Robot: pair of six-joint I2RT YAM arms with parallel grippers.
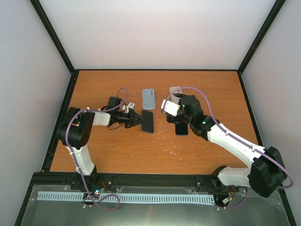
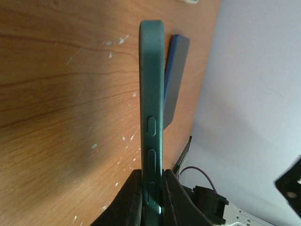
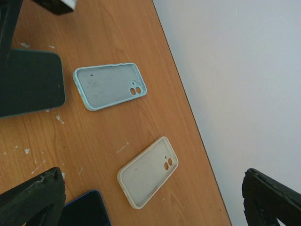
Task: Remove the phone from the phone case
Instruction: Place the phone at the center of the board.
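Observation:
A dark green phone shows edge-on in the left wrist view, and my left gripper (image 2: 152, 188) is shut on its side near the buttons. From above, the left gripper (image 1: 139, 119) holds the phone (image 1: 148, 122) low over the table's middle. A blue phone (image 1: 181, 128) lies flat on the wood to its right, and shows again (image 3: 87, 210) by the right fingers. My right gripper (image 1: 184, 109) hovers above that phone, and in the right wrist view this gripper (image 3: 150, 193) is open and holds nothing.
An empty light blue case (image 1: 149, 98) (image 3: 109, 85) lies behind the green phone. An empty beige case (image 3: 148, 172) (image 1: 175, 90) lies at the back right, partly under my right arm. Black frame rails (image 1: 61, 122) and pale walls ring the table.

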